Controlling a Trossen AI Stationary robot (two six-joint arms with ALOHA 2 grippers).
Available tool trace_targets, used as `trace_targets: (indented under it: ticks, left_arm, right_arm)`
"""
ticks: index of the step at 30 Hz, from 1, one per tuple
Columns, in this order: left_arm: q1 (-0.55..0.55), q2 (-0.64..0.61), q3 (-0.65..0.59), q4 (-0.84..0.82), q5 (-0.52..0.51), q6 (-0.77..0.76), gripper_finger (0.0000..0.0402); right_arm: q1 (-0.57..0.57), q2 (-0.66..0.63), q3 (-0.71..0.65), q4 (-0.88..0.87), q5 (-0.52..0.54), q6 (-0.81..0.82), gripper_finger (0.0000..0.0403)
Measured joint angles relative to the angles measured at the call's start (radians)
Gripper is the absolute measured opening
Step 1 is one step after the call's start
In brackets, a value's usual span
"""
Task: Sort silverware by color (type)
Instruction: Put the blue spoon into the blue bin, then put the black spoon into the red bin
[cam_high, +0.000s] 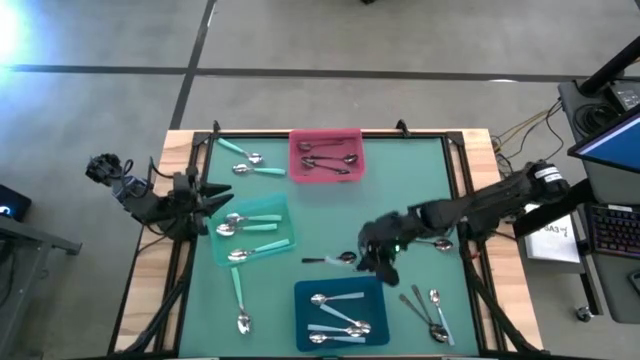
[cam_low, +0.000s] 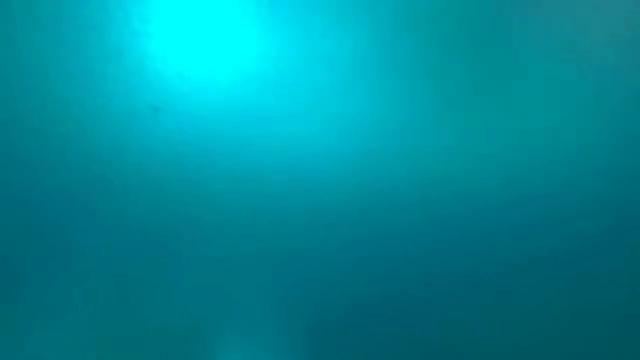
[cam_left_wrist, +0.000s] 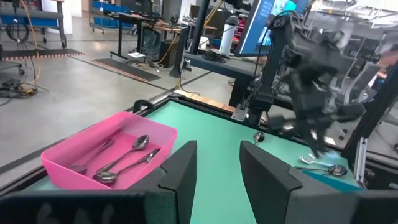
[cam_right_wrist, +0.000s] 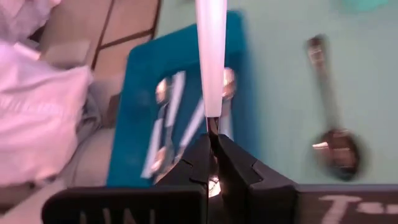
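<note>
My right gripper (cam_high: 384, 264) hovers just past the far edge of the blue tray (cam_high: 340, 312) and is shut on a pale-handled spoon (cam_right_wrist: 211, 56). The blue tray holds pale blue spoons (cam_high: 338, 300). The pink tray (cam_high: 326, 155) holds dark spoons (cam_left_wrist: 124, 158), and the green tray (cam_high: 252, 230) holds mint spoons. A dark spoon (cam_high: 330, 260) lies on the mat beside my right gripper. My left gripper (cam_high: 213, 196) waits open at the table's left edge, by the green tray. The low view shows only a teal blur. My right gripper pinches the pale-handled spoon between its two fingers at the narrow neck (cam_right_wrist: 212, 124), where the handle meets the metal. The long pale handle sticks straight out past the fingertips, in line with the fingers, over the blue tray (cam_right_wrist: 137, 99). The spoon looks lifted clear.
Loose spoons lie on the green mat: two mint ones (cam_high: 250, 160) near the far left, one (cam_high: 240, 295) near the left front, several dark or plain ones (cam_high: 430, 310) right of the blue tray, one (cam_high: 435, 243) under the right arm. Bare mat lies in the middle.
</note>
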Motion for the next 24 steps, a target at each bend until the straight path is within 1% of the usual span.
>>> trace_targets:
  ticks: [3,6,9,12,15,20,22,24]
  left_arm:
    - [0.0,-0.005,0.0,0.0,0.001,-0.004,0.0107]
    - [0.0,-0.006,0.0,0.0,0.001,-0.009,0.0107]
    - [0.0,-0.006,0.0,0.0,0.002,-0.034,0.0107]
    - [0.0,-0.006,0.0,0.0,0.004,-0.048,0.0107]
    - [-0.001,-0.006,0.0,0.0,0.012,-0.052,0.0107]
    - [-0.001,-0.006,0.0,-0.001,0.033,-0.059,0.0107]
    - [-0.001,-0.006,0.0,0.0,0.034,-0.059,0.0107]
    - [0.0,-0.006,0.0,-0.001,0.034,-0.059,0.0107]
  right_arm:
    - [0.048,0.048,0.0,0.039,-0.004,0.021,0.0009]
    - [0.064,0.098,0.0,0.083,-0.001,0.068,0.0011]
    - [0.067,0.133,0.0,0.136,-0.001,0.123,0.0022]
    - [0.068,0.144,0.0,0.177,-0.023,0.14,0.0038]
    - [0.068,0.134,0.0,0.191,-0.026,0.141,0.0057]
    - [0.067,0.078,0.001,0.178,-0.026,0.177,0.0087]
    - [0.067,0.048,0.002,0.134,-0.012,0.207,0.0093]
    - [0.065,0.012,0.003,0.025,0.046,0.244,0.0095]
